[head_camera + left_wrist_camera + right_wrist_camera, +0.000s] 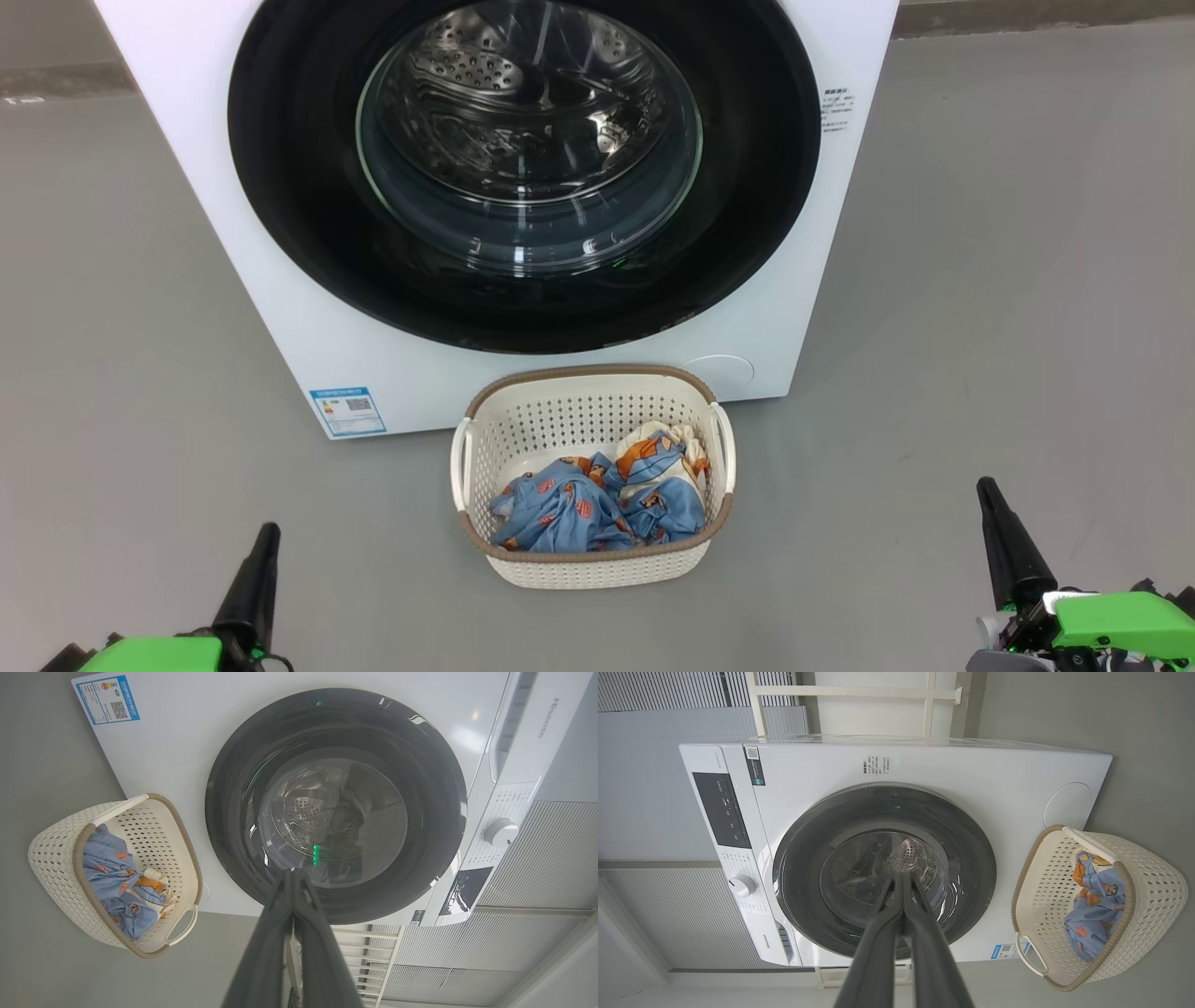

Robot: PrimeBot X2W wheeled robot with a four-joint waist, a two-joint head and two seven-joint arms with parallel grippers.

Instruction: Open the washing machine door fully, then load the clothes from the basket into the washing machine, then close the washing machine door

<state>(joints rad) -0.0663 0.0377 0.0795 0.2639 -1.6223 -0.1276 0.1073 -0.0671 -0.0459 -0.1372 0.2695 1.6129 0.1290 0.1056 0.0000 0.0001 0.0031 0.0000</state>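
A white washing machine (280, 308) stands on a grey floor (1008, 280). Its round, black-rimmed door (280, 187) is shut against the front, and the steel drum shows through the glass window. A blue label (347, 412) marks the machine's lower front corner.

A cream perforated basket (597, 571) with a brown rim sits on the floor just in front of the machine, below the door. Crumpled clothes (569, 509), blue with orange print and a paler piece among them, lie in a heap in the basket.

The robot's left gripper (269, 532) rises at the lower left of the head view and the right gripper (986, 487) at the lower right. Both are well apart from the basket and the machine.

In each wrist view, the left gripper (293, 873) and the right gripper (902, 875) have dark fingers pointing toward the door's window. Both sets of jaws are pressed tight together and hold nothing.
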